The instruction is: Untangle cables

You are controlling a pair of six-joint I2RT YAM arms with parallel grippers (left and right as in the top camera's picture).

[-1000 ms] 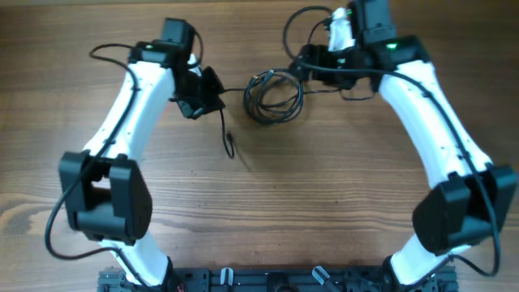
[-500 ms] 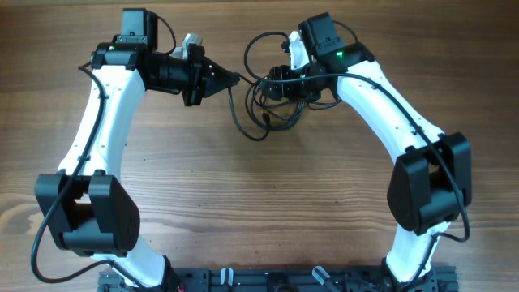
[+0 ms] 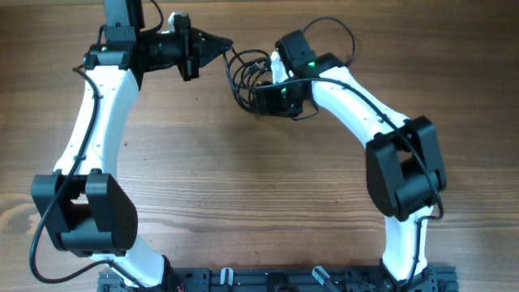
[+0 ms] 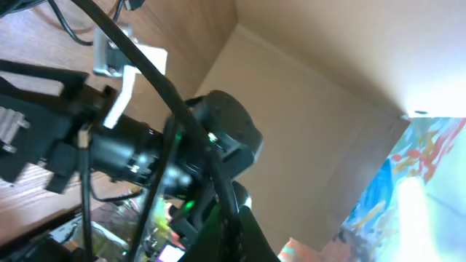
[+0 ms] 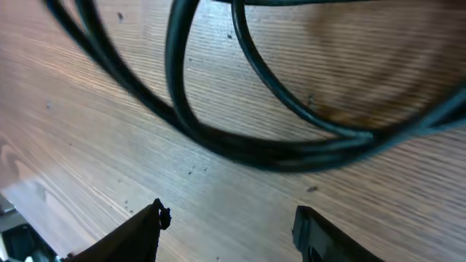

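Current state: the left gripper (image 3: 220,43) lies level near the far edge of the wooden table (image 3: 243,186), pointing at the right arm. Its jaws taper to a closed point and appear clenched on one strand of the cables (image 3: 246,75). The right gripper (image 3: 272,99) sits at the bundle's near right side. In the right wrist view its fingertips (image 5: 156,216) stand apart with nothing between them, and the cable loops (image 5: 218,138) hang above the wood just ahead.

Change over the last second: the left gripper has moved toward the far edge, drawing in the strand that trailed toward the near side. The right arm has crossed leftward, and the coil has shifted left with it.

Assessment: the loops are looser yet overlapping, so separation looks to be at an early stage
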